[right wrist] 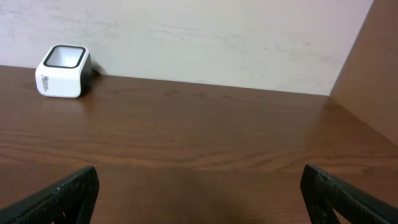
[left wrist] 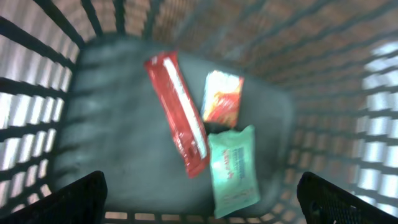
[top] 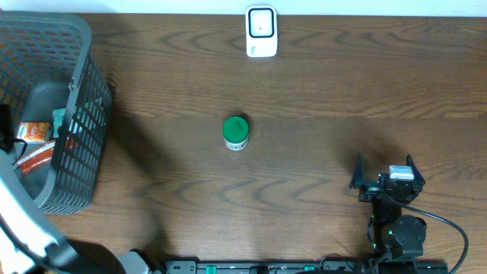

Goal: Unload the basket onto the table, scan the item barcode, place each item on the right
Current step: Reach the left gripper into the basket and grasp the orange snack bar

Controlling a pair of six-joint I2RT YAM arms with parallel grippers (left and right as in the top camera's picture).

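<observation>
Brown wooden desk [right wrist: 217,137] carries everything. Over it the left fingers [left wrist: 74,202] stand wide apart and empty above a grey basket [left wrist: 37,93]. Down in it lie a red packet [left wrist: 180,112], an orange packet [left wrist: 222,96] and a green packet [left wrist: 233,168]. Wide and empty too, the right fingers [right wrist: 62,199] face a white scanner [right wrist: 62,71] far ahead-left; a green-lidded jar [top: 236,132] stands well to their left.
</observation>
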